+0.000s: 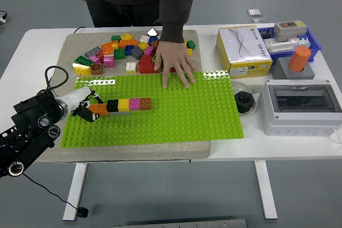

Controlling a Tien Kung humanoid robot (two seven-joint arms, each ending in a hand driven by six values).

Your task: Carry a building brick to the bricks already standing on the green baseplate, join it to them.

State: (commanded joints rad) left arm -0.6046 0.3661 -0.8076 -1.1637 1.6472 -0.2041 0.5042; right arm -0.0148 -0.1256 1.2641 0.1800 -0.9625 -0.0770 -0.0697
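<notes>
A green baseplate (176,116) lies on a beige mat. On its left part stands a row of joined bricks (131,104): black, yellow, pink and brown. An orange brick (99,109) sits at the row's left end, touching it. My left hand (90,109) reaches in from the left, its fingers curled on that orange brick. A person's hand (175,63) presses flat on the plate's far edge. My right hand is out of view.
Several loose bricks (120,49) lie on the mat (69,150) behind the plate, with a red one (147,67) beside the person's hand. To the right stand a white-yellow box (243,50), a bowl (244,101), a grey enclosure (302,105) and an orange cylinder (300,59).
</notes>
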